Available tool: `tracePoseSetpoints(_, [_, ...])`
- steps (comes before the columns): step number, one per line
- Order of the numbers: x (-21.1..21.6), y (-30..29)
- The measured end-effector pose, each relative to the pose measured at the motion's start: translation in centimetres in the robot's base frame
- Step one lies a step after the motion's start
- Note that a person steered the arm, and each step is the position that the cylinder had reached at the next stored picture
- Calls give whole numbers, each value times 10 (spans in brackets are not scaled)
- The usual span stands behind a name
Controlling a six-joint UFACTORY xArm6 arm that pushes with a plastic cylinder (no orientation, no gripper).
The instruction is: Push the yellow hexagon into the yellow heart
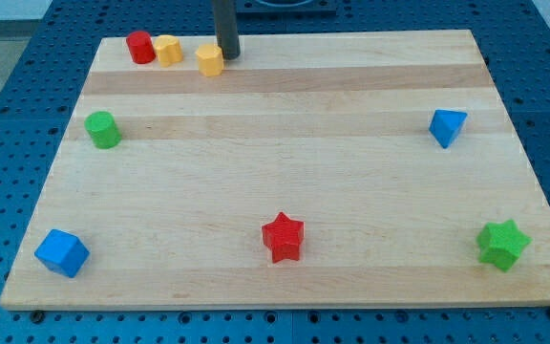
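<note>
The yellow hexagon (210, 59) sits near the view's top left on the wooden board (285, 239). The yellow heart (168, 50) lies a short way to its left, apart from it, and touches a red cylinder (140, 47) on its own left. My tip (227, 54) is just to the right of the yellow hexagon, touching or almost touching its right side.
A green cylinder (102, 129) stands at the left. A blue cube (62, 252) lies at the bottom left, a red star (283, 236) at the bottom middle, a green star (501, 244) at the bottom right, a blue triangular block (447, 126) at the right.
</note>
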State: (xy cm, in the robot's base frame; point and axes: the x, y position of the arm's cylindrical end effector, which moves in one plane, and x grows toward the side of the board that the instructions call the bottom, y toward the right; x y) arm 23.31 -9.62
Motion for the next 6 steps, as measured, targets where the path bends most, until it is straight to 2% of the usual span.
tracePoseSetpoints(2, [56, 27])
tracePoseSetpoints(4, [23, -18])
tracePoseSetpoints(6, [17, -46])
